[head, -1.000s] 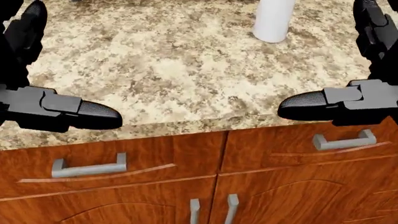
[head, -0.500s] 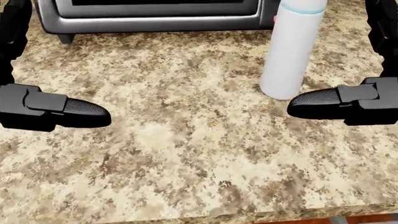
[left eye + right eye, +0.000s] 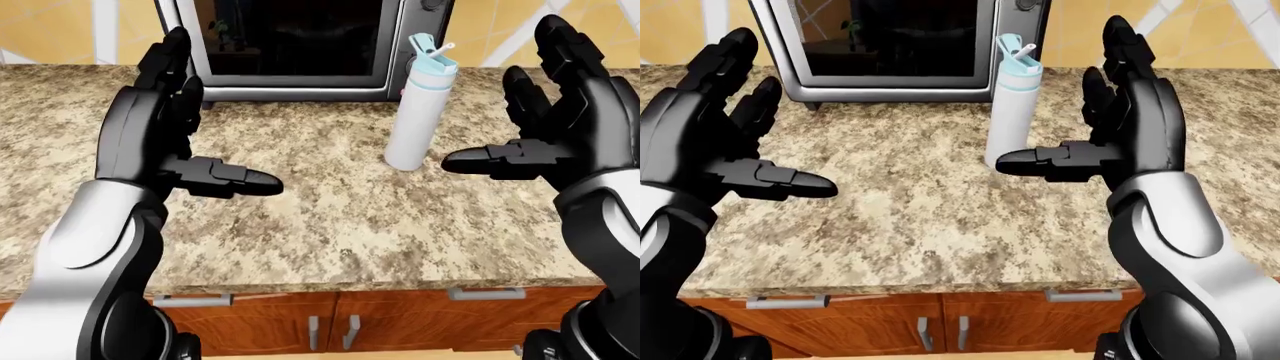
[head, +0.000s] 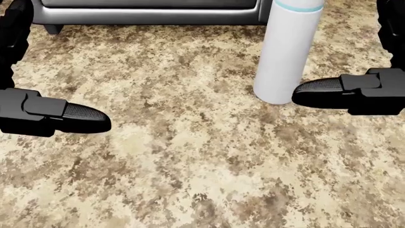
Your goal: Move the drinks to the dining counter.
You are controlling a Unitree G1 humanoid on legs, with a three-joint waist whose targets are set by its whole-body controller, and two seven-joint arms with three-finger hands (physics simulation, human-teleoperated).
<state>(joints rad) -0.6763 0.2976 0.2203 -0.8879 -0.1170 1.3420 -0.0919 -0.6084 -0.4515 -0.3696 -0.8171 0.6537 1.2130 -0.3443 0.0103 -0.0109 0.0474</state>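
Hand on the left: the black three-fingered left hand stands at the left of the left-eye view, palm turned inward, two fingers pointing up and the thumb jutting toward the frame's centre; it is spread wide and grasps nothing, hovering over the speckled beige-and-brown granite surface. Along the top of the frame, centre-left, a silver toaster oven with a dark glass door sits on that surface. Just right of centre stands the tall white cylindrical drink bottle with a pale blue cap and flip straw, upright, near the oven's right end. At the right of the frame the black three-fingered right hand is likewise spread and empty, its thumb reaching toward the bottle's base; in the head view the thumb tip appears just beside the bottle. Red-brown wooden cabinet doors with grey bar handles run along the bottom edge below the surface
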